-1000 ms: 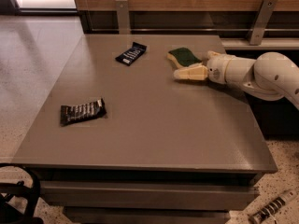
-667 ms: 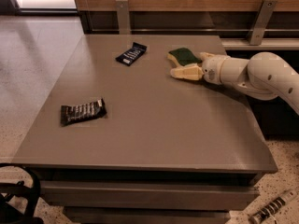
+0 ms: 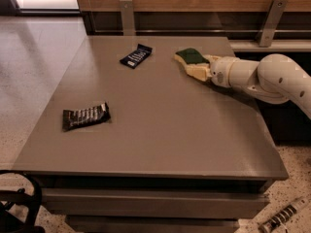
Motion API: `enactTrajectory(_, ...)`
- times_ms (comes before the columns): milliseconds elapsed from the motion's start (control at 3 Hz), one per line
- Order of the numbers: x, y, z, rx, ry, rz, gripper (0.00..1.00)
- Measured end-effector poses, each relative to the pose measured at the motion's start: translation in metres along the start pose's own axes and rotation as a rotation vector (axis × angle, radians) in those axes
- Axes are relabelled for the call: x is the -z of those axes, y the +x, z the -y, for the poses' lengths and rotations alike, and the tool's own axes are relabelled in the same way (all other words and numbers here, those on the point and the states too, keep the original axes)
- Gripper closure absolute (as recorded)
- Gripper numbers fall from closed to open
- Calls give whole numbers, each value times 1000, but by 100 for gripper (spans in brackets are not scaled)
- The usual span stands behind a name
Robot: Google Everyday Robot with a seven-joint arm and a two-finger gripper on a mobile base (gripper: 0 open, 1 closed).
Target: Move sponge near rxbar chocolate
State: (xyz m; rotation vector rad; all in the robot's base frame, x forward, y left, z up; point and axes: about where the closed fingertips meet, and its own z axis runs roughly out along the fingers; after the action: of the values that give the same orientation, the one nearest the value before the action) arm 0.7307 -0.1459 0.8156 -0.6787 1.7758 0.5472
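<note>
We see tool (image 3: 197, 67) at far right of worktop (image 3: 160, 149), just beside sponge (image 3: 190, 56); cannot tell whether it grips. Black chocolate bar (image 3: 85, 116) near left edge, well apart. Navy bar (image 3: 136, 56) at back.

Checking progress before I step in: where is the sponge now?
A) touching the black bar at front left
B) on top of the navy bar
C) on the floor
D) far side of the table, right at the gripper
D: the sponge lies on the far right of the table, at the gripper, well apart from the black bar and the navy bar.
</note>
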Motion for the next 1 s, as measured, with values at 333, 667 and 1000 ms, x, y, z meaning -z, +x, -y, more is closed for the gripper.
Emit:
enactTrajectory(333, -2, 0, -2, 0, -4, 0, 88)
enactTrajectory(667, -4, 0, -3, 0, -8, 0, 100)
enactTrajectory(1000, -4, 0, -4, 0, -8, 0, 100)
